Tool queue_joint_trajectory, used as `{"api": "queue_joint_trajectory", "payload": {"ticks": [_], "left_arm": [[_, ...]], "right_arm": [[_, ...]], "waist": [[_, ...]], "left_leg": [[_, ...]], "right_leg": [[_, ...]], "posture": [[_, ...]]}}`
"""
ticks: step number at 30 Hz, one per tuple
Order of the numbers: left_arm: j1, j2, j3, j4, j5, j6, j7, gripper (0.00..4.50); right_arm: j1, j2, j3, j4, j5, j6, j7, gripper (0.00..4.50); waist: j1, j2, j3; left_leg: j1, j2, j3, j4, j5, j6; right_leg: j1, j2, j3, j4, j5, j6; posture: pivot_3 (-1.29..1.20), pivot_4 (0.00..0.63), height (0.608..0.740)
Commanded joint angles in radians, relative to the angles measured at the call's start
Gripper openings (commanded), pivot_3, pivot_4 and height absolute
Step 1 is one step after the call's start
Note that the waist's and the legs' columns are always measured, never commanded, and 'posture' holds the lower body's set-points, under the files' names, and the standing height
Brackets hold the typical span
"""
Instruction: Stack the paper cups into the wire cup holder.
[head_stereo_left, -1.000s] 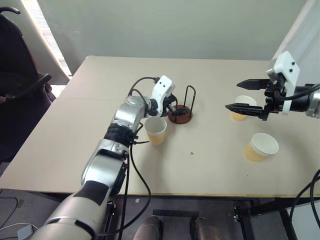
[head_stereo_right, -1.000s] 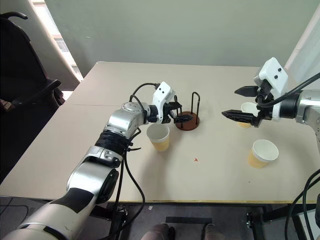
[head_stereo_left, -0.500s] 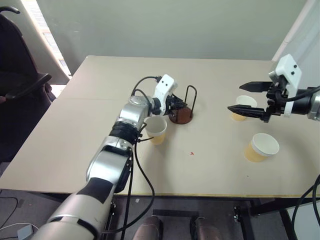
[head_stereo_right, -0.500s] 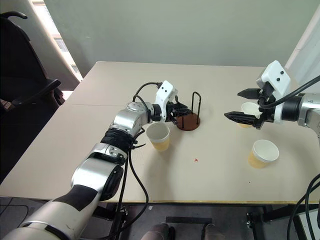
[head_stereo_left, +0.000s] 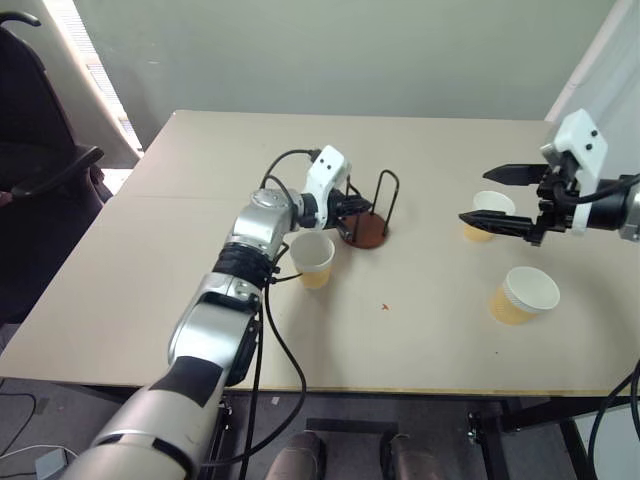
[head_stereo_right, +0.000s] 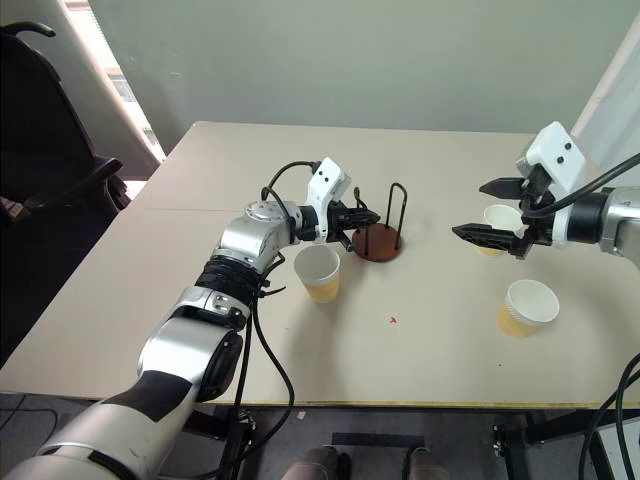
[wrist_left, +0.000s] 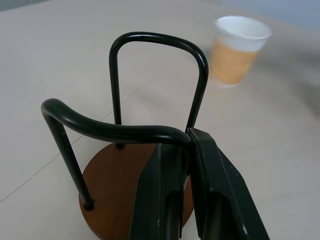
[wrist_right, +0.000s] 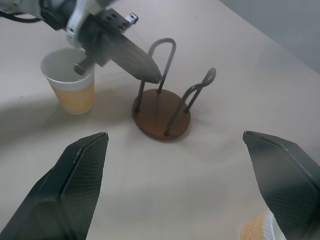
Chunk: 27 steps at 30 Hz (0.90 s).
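While the left end effector (wrist_left: 186, 150) pinches the holder (head_stereo_left: 362, 230) by a wire loop mid-tabletop (head_stereo_left: 420, 330), the nearest cup (head_stereo_left: 312, 260) stands just beside it; the right end effector (head_stereo_left: 505, 195) gapes wide, empty, near two cups (head_stereo_left: 488, 215) (head_stereo_left: 522, 293).

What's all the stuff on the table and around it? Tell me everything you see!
paper cups: three, tan-yellow with white rims, all upright on the table; one just in front of the left arm, two on the right side, one farther back and one nearer.
wire cup holder: one, reddish-brown disc with black wire loops, mid-table, no cup in it.
table: one, beige.
chair: one, black, off the table's left side.
left gripper: black fingers shut on a wire loop of the holder.
right gripper: black fingers open, above the table by the farther right cup.
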Motion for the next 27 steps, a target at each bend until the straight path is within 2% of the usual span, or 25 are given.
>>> {"api": "queue_joint_trajectory", "payload": {"ticks": [1,7,10,20,27], "left_arm": [[0.02,0.023,-0.026,-0.175,-0.031,0.049,-0.096,0.03],[0.127,0.068,-0.094,-0.464,-0.088,0.198,-0.206,0.03],[0.165,0.069,-0.111,-0.549,-0.113,0.256,-0.216,0.03],[0.235,0.028,-0.176,-0.638,-0.145,0.326,-0.183,0.03],[0.286,0.056,-0.236,-0.654,-0.114,0.31,-0.178,0.03]], "right_arm": [[0.015,-0.072,-0.105,-0.057,0.062,0.044,0.037,4.5],[0.106,-0.22,-0.258,-0.112,0.178,0.167,0.121,4.5],[0.149,-0.262,-0.315,-0.137,0.211,0.2,0.135,4.5],[0.205,-0.27,-0.365,-0.209,0.274,0.222,0.09,4.5],[0.216,-0.26,-0.324,-0.234,0.307,0.196,0.08,4.5]], "waist": [[0.002,0.0,0.0],[0.005,0.0,0.0],[0.006,0.0,0.0],[0.005,0.0,0.0],[0.005,0.0,0.0]], "left_leg": [[0.0,0.0,0.0,0.0,0.0,0.0],[0.0,-0.001,0.0,0.0,0.0,0.0],[0.0,-0.001,0.001,0.0,0.0,0.0],[0.001,-0.002,0.002,0.003,0.001,0.003],[0.001,-0.003,0.001,0.004,0.002,0.003]], "right_leg": [[0.0,0.0,0.0,0.0,0.0,0.0],[0.0,0.0,0.001,0.0,-0.002,0.002],[0.001,-0.001,0.001,0.001,-0.002,0.002],[0.003,-0.002,0.002,0.001,0.0,0.005],[0.003,-0.002,0.002,0.001,0.0,0.006]], "posture": [[0.0,0.15,0.74],[0.0,0.15,0.74],[0.0,0.15,0.74],[0.0,0.15,0.74],[0.0,0.15,0.74]]}}
